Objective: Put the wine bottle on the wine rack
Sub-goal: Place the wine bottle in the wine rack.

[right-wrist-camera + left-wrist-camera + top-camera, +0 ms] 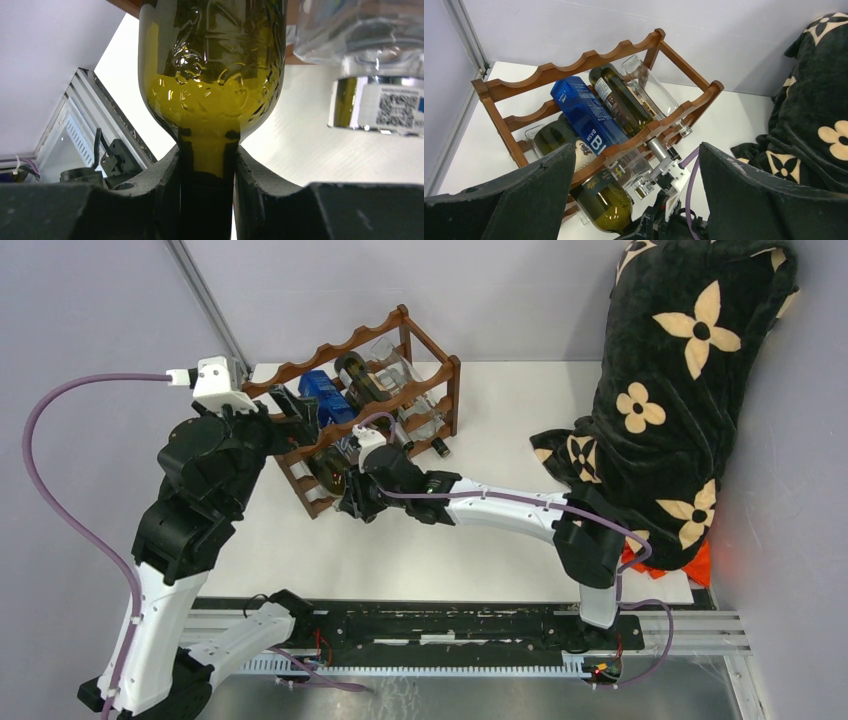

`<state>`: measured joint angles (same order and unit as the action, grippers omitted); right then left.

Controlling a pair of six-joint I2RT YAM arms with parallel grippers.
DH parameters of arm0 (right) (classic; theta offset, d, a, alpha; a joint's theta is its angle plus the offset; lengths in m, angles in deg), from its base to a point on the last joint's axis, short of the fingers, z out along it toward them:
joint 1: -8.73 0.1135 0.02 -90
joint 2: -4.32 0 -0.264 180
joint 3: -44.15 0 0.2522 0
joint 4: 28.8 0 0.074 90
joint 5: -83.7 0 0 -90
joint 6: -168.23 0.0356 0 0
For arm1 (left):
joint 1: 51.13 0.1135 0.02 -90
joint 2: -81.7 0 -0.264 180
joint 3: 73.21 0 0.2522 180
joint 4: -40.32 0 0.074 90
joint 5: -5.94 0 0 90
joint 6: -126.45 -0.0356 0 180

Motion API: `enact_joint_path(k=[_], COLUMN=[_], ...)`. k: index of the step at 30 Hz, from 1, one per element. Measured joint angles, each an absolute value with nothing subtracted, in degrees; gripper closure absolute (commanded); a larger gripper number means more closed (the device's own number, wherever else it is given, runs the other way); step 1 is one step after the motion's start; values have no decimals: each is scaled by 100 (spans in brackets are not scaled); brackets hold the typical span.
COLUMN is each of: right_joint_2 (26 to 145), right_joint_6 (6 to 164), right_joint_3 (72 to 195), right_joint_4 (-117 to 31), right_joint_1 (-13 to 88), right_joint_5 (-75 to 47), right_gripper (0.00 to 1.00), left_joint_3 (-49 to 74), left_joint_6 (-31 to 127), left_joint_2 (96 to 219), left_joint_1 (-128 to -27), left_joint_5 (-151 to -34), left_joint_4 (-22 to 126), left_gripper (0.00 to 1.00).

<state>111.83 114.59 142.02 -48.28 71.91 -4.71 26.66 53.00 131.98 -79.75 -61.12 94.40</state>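
Note:
The wine rack (340, 345) (574, 67) is a reddish-brown wooden frame with wavy rails, standing at the back left of the table. An olive-green wine bottle (328, 472) (604, 200) (212, 75) lies in the rack's lower tier at the front, its neck pointing out toward me. My right gripper (352, 496) (207, 165) is shut on that neck, both fingers pressed against the glass. Above the rack's left end my left gripper (298, 412) (635, 152) hangs wide open, holding nothing.
The upper tier holds a blue bottle (584, 112), a dark labelled bottle (619, 100) and a clear glass bottle (651, 90). Another clear bottle (380, 107) lies beside the green one below. A black blanket with cream flowers (680, 390) fills the right side.

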Motion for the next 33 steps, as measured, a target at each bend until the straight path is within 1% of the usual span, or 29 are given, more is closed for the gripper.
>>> enact_joint_path(k=[20,27,33], right_joint_2=[12190,12269,12540], right_joint_6=[11673,11636,11586], right_joint_3=[15249,15300,15601], right_joint_4=[-4404,-4301,-4216], right_joint_1=[7243,7243,7235], right_joint_5=[-12,47,84], right_gripper=[96,95,93], left_joint_3=[2666,2666,2666], left_joint_6=[5139,4970,4835], left_joint_2=[13321,13345,13356], left_joint_1=[-7975,-7975,-7975], left_joint_5=[-6001,-5863,-5861], left_joint_4=[9470,9468,9464], left_gripper=[2,2,2])
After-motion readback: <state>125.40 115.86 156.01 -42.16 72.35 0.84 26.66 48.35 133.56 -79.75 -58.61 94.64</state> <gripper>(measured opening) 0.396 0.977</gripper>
